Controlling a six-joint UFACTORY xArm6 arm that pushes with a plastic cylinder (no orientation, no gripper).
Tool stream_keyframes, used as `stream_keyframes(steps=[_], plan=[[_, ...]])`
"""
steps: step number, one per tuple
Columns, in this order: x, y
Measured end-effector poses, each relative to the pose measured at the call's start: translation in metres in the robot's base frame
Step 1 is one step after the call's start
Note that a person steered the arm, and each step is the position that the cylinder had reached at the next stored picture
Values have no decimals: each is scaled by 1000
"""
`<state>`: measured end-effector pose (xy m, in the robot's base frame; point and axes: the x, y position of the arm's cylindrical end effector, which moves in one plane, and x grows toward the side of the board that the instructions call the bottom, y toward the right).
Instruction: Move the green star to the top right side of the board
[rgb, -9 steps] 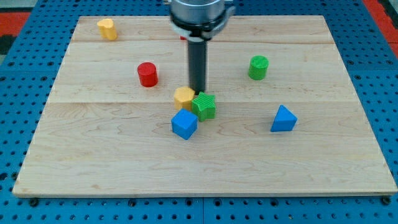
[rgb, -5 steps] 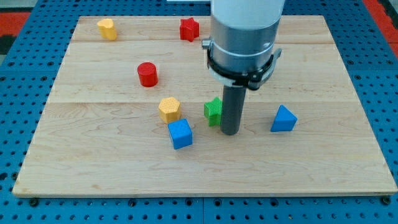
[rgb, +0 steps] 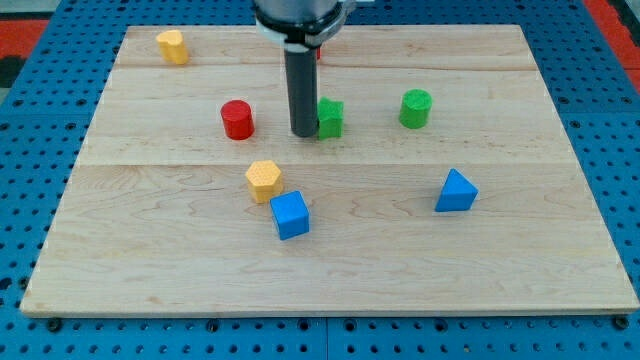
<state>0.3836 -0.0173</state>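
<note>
The green star (rgb: 330, 118) sits on the wooden board (rgb: 520, 250) a little above its middle, partly hidden by my rod. My tip (rgb: 302, 132) rests on the board touching the star's left side. A green cylinder (rgb: 415, 108) stands to the star's right, with a gap between them.
A red cylinder (rgb: 237, 119) stands left of my tip. A yellow hexagon block (rgb: 263, 180) and a blue cube (rgb: 290, 214) lie below it. A blue triangle block (rgb: 455, 191) is at the view's right. A yellow block (rgb: 172, 46) sits top left. A red block is mostly hidden behind the rod.
The green star has moved up the board, away from the yellow hexagon and blue cube. My tip has gone from the star's right side to its left side, higher up.
</note>
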Motion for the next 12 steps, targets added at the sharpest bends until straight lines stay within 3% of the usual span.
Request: stream_keyframes(steps=[1,2,4,5,6,7,8,9,11,12], plan=[[-27,45],[-14,65],[-84,129],[-96,156],[-98,103],[-119,103],[-119,150],[-112,142],[-79,215],[-79,217]])
